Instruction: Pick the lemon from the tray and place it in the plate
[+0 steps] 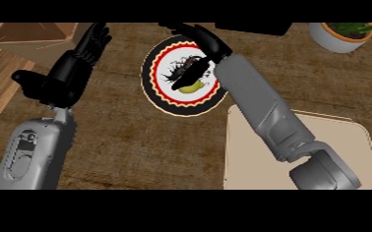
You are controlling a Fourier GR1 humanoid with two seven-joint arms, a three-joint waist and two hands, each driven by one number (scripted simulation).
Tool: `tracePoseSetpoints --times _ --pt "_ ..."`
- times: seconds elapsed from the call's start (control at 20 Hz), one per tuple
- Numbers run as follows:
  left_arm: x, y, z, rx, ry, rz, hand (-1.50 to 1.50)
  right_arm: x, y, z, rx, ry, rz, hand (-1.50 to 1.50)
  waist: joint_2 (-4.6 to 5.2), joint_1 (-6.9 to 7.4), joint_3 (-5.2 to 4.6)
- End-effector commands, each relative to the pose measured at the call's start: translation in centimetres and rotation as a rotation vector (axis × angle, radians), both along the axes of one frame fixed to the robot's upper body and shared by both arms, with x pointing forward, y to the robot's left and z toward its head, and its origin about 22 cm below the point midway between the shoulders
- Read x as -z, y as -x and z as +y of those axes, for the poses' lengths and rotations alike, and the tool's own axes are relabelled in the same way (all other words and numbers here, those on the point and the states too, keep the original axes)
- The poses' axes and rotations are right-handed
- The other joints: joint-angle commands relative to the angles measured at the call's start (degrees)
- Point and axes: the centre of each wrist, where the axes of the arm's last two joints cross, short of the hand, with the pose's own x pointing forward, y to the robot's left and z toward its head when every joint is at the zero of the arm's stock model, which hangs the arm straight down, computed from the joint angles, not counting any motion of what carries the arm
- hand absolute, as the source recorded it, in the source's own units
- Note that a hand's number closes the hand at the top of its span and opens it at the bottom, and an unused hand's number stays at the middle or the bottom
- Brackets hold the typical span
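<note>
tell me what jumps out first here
The round plate at centre, ringed red, black and white, draws the eye, a yellow lemon at its middle. The right hand hangs over that lemon, its forearm crossing the beige tray at lower right. The left hand rests open at the left.

Legend: no text, label, brand or number can be read on any surface in the head view. The plate (154,86) carries a scalloped rim pattern and a black graphic at its centre, without letters.

You see a yellow lemon (191,86) on a white plate (163,98) ringed black, red and scalloped cream; brown woodgrain counter (145,142).
</note>
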Motion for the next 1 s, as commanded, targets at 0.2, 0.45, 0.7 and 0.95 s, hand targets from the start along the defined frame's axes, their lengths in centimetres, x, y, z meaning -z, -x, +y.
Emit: tracePoseSetpoints --times 0.2,0.45,0.7,0.95 --pt "-0.6 0.9 2.0 -0.056 -0.001 -0.013 0.0 -1.7 -1.0 -0.5 0.047 -0.176 0.124 -1.5 -0.21 -3.26 0.0" --pt "-0.5 0.7 3.0 -0.065 0.005 -0.002 0.0 -1.4 -2.0 -6.7 0.093 -0.227 0.137 -1.5 0.43 -3.76 0.02" --pt "-0.1 1.0 2.5 -0.057 0.0 -0.011 0.0 -1.9 -2.5 -10.2 0.079 -0.244 0.106 -1.5 0.6 -3.31 0.06" --pt "-1.2 1.3 2.4 -0.062 0.002 -0.018 0.0 -2.1 -2.4 -15.3 0.087 -0.226 0.067 -1.5 0.65 -2.73 0.15"
